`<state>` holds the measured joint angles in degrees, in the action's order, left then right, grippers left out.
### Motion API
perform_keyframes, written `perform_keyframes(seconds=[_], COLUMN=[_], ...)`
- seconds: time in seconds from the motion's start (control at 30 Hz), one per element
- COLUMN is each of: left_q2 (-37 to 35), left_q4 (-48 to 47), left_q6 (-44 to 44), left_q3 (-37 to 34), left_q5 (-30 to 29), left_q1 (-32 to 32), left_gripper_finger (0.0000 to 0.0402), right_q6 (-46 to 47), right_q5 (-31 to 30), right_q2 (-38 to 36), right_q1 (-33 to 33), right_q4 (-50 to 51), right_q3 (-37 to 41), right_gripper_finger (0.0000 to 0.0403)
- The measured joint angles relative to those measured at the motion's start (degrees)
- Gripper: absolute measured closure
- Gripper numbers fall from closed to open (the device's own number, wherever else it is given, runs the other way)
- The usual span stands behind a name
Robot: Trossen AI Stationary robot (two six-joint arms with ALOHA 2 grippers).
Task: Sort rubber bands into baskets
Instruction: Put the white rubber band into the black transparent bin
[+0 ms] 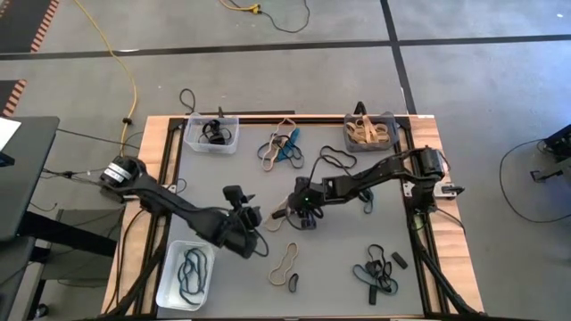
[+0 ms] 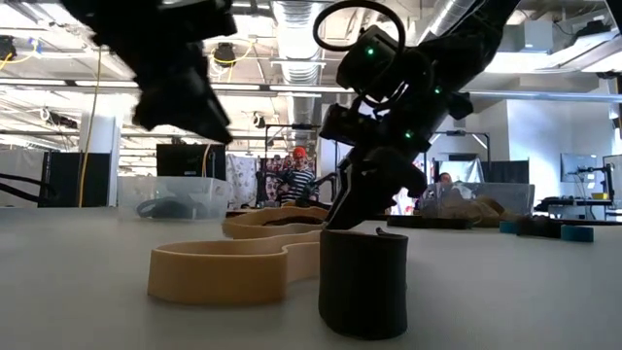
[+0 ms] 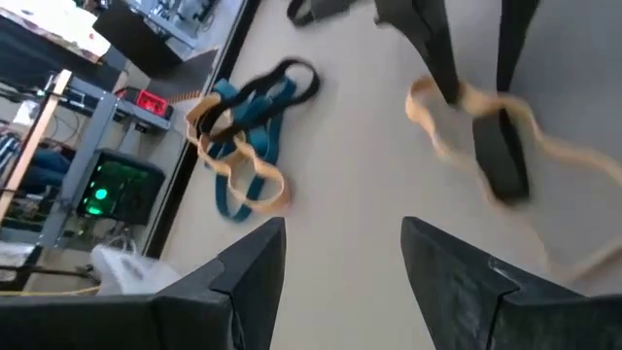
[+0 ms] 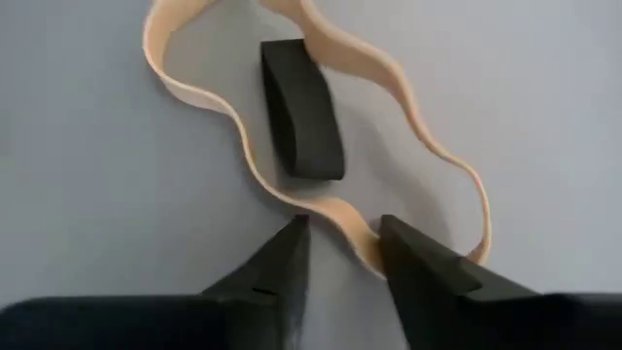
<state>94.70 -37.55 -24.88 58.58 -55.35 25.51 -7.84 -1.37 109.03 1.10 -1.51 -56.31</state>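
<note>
A tan rubber band (image 4: 194,92) lies flat on the table with a short wide black band (image 4: 301,107) inside its loop. My right gripper (image 4: 345,243) (image 1: 296,214) stands over the band's near bend, open, one finger on each side of it. My left gripper (image 3: 345,262) (image 1: 257,221) hovers open a little to the left, holding nothing. It faces the right gripper's fingers (image 3: 442,58). The clear basket (image 1: 211,134) holds black bands, the dark grey basket (image 1: 370,131) holds tan ones, and the white basket (image 1: 186,275) holds dark ones. My right gripper straddles a bend of the tan band's near side (image 4: 335,209), coming down at a slant with its fingers across the strip. The strip runs up against the inner side of one finger (image 4: 394,258). Whether it is pinched I cannot tell. The band lies flat on the table.
A heap of teal, tan and black bands (image 1: 281,147) lies at the far middle, with a black loop (image 1: 335,160) beside it. Another tan band (image 1: 284,263) and a black one (image 1: 293,281) lie near the front edge. A dark heap (image 1: 375,272) lies at the front right.
</note>
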Motion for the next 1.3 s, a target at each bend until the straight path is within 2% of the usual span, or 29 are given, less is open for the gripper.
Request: perform_keyframes(seconds=[0.2, 0.23, 0.4, 0.57, 0.8, 1.07, 1.17, 1.3], left_q2=[0.0, 0.0, 0.0, 0.0, 0.0, 0.0, 0.0, 0.0], left_q4=[14.5, 16.1, 25.2, 38.1, 53.6, 72.4, 79.5, 84.3], left_q6=[9.3, 9.7, 9.6, 10.5, 13.2, 16.6, 20.8, 25.3], left_q3=[-3.8, -4.7, -10.3, -15.9, -22.2, -28.8, -29.9, -30.0], left_q5=[1.2, 1.7, 3.9, 4.1, 3.9, 3.6, 4.9, 8.3], left_q1=[-2.8, -3.1, -4.4, -4.3, -4.4, -4.2, -3.7, -2.9], left_gripper_finger=[0.0205, 0.0205, 0.0205, 0.0205, 0.0205, 0.0205, 0.0205, 0.0205], right_q6=[-2.0, -2.2, -3.2, -4.7, -5.1, -1.2, 0.6, 2.5], right_q5=[0.0, 0.0, -0.6, -2.4, -13.3, -22.4, -24.2, -24.5], right_q2=[-0.1, -0.2, -3.8, -11.9, -24.1, -34.4, -36.2, -37.6], right_q1=[0.1, 0.3, 2.1, 3.3, 1.7, -6.3, -11.7, -20.6], right_q4=[2.9, 4.4, 14.0, 21.0, 28.9, 35.2, 37.3, 40.7], right_q3=[-0.4, -0.9, -2.9, -6.0, -7.4, -7.4, -7.4, -7.3], right_gripper_finger=[0.0373, 0.0383, 0.0378, 0.0384, 0.0383, 0.0383, 0.0383, 0.0383])
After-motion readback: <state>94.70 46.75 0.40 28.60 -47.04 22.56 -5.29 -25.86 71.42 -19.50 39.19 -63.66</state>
